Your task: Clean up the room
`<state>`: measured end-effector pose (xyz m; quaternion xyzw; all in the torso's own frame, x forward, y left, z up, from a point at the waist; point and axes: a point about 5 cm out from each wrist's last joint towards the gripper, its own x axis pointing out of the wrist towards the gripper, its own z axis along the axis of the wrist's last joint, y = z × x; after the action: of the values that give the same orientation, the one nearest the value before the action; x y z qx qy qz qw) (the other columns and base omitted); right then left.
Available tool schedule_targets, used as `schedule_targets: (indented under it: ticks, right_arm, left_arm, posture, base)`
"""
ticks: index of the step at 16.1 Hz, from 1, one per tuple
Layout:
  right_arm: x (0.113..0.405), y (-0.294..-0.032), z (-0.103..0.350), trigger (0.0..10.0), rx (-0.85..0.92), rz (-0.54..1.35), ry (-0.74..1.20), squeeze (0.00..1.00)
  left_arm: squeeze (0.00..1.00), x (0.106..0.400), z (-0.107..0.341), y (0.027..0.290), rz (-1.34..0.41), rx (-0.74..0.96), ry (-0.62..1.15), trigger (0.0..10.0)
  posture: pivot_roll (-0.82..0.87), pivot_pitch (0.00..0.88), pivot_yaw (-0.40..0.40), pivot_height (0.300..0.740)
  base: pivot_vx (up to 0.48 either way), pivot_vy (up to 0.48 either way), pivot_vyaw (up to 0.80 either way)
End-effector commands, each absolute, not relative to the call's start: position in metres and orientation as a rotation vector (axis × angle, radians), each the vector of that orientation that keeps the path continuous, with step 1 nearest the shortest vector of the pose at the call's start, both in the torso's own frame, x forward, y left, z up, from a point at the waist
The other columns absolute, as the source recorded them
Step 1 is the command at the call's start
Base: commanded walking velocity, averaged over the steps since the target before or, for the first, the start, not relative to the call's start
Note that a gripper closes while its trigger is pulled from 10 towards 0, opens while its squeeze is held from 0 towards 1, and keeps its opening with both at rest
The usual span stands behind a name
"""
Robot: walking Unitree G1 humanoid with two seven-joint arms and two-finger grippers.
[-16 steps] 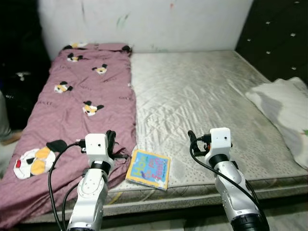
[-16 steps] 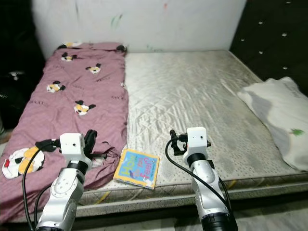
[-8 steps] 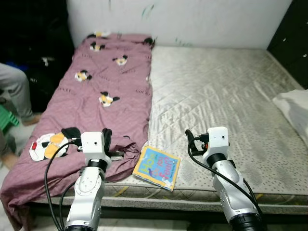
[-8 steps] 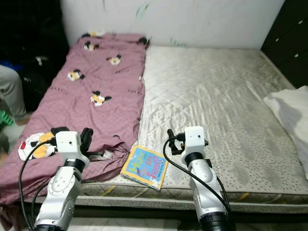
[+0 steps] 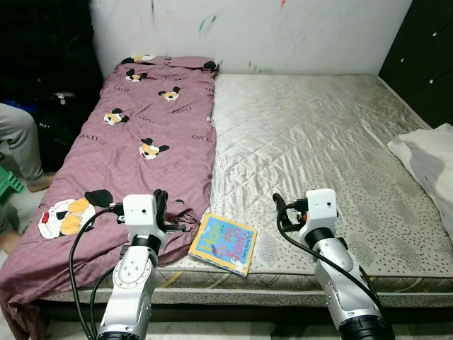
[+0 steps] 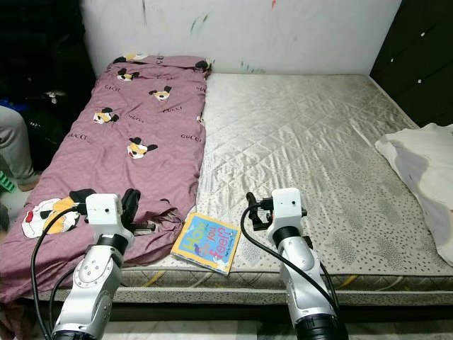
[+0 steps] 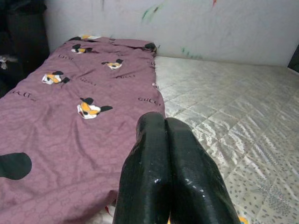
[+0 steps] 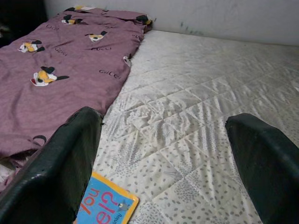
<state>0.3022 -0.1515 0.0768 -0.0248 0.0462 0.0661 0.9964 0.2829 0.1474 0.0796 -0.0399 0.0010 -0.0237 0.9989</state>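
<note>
A colourful children's book (image 5: 224,243) lies flat on the grey quilted mattress (image 5: 311,134), near its front edge. A purple blanket (image 5: 134,142) with cartoon mouse prints covers the mattress's left strip. My left gripper (image 5: 161,202) hovers over the blanket's front corner, just left of the book, and its fingers (image 7: 159,154) are shut with nothing between them. My right gripper (image 5: 279,205) hangs over bare mattress just right of the book, open wide, with the book well below it and to its left.
A white cloth or pillow (image 5: 432,152) lies at the mattress's right edge. A seated person's leg (image 5: 18,142) and a green stool (image 5: 7,191) are on the floor at the left. A scribbled white wall (image 5: 248,28) backs the bed.
The whole picture has shifted, so the camera has moved. Both arms hold the same pose, and the book and blanket lie as before.
</note>
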Motion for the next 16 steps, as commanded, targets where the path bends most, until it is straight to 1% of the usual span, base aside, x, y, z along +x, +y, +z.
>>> schedule_targets:
  ticks: [1,7,8,9,12,16]
  right_arm:
    - [0.302,-0.150,0.079,10.0,-0.045,0.140,0.084,0.00]
    - [0.300,-0.148,0.078,10.0,-0.041,0.153,0.085,0.00]
    - [0.300,-0.148,0.079,10.0,-0.040,0.155,0.084,0.00]
    - [0.300,-0.148,0.079,10.0,-0.040,0.155,0.084,0.00]
    - [0.300,-0.148,0.079,10.0,-0.038,0.158,0.083,0.00]
    - [0.300,-0.147,0.078,10.0,-0.036,0.165,0.084,0.00]
  left_arm:
    - [0.00,0.283,0.081,0.149,-0.044,-0.069,0.003,10.0]
    - [0.00,0.281,0.081,0.149,-0.042,-0.066,0.004,10.0]
    - [0.00,0.281,0.081,0.149,-0.042,-0.066,0.004,10.0]
    - [0.00,0.281,0.081,0.149,-0.042,-0.065,0.004,10.0]
    - [0.00,0.281,0.082,0.153,0.002,-0.049,-0.008,10.0]
    - [0.00,0.281,0.081,0.160,0.064,-0.030,0.006,10.0]
  posture:
    - [0.00,0.025,-0.005,0.727]
    - [0.00,0.027,-0.006,0.657]
    - [0.00,0.027,-0.006,0.637]
    - [0.00,0.027,-0.006,0.632]
    - [0.01,0.032,-0.006,0.582]
    - [0.01,0.036,-0.007,0.574]
  base:
    - [0.000,0.000,0.00]
    - [0.000,0.000,0.00]
    - [0.000,0.000,0.00]
    - [0.000,0.000,0.00]
    - [0.000,0.000,0.00]
    - [0.000,0.000,0.00]
